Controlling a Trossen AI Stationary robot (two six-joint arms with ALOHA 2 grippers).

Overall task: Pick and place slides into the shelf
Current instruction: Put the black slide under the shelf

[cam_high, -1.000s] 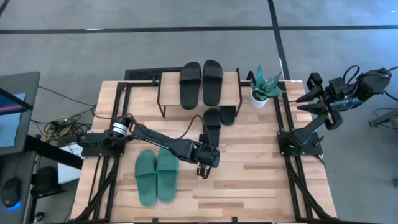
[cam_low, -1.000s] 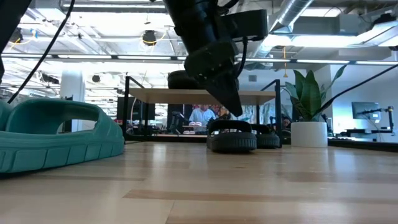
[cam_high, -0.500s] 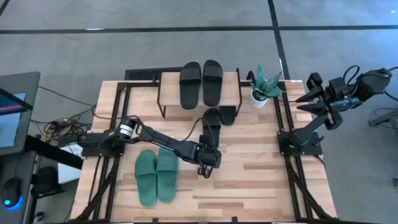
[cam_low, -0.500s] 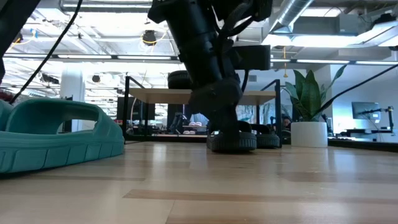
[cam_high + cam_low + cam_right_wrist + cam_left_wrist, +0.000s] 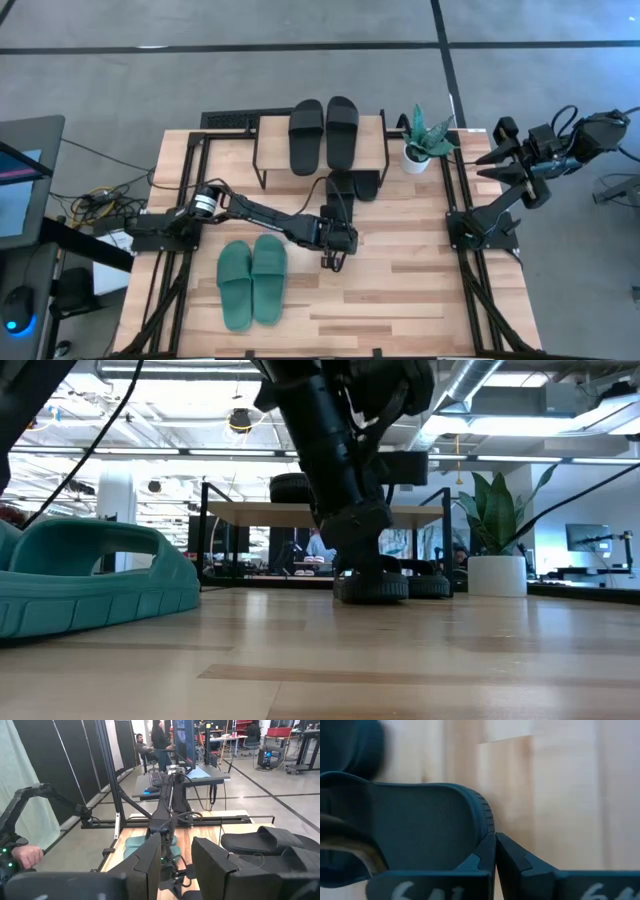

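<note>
**Left gripper at a black slide in front of the shelf**

Left gripper (image 5: 335, 255) down at black slide (image 5: 341, 198) on the table (image 5: 420, 270), fingers pressed together beside its sole edge. Another black pair (image 5: 324, 132) atop shelf (image 5: 272, 140); green pair (image 5: 252, 281) near. Right gripper (image 5: 487, 160) parked aside, fingers spread.

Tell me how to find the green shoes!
Look at the big wooden table, on the side nearest the left arm. The green slides lie flat side by side on its bare planks, in front of the little shelf. All the other slides are black; only this pair is green.
</note>
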